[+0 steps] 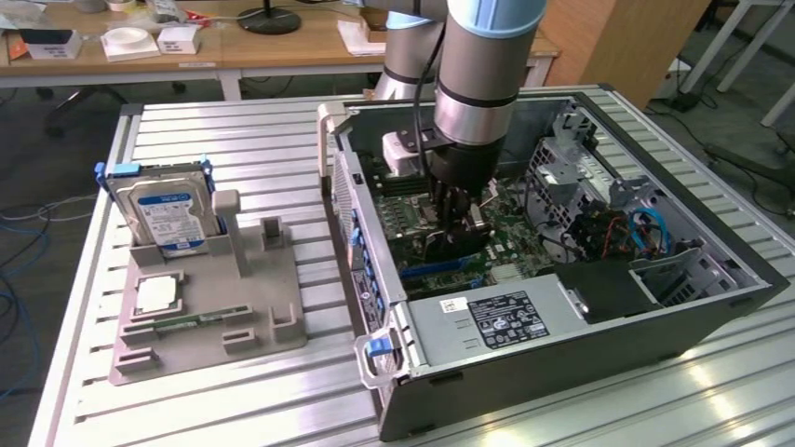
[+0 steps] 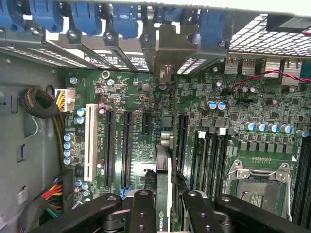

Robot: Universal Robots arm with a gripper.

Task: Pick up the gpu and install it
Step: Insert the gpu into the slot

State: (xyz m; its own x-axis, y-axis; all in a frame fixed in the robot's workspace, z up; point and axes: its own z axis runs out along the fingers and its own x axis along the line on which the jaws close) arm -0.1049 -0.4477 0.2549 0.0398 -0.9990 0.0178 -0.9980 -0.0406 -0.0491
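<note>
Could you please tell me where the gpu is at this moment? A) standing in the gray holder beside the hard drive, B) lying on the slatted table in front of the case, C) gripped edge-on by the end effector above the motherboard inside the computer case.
C: in the wrist view the end effector clamps the thin gpu edge-on over the motherboard slots, inside the computer case.

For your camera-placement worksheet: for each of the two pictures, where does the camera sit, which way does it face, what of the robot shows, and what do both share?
Exterior view: off the arm, raised, looking down at the open computer case and parts stand; the robot arm and end effector show.
Wrist view: on the wrist, facing down along the end effector at the motherboard; its black fingers grip the gpu, held edge-on.
Shared: motherboard, end effector, gpu.
</note>
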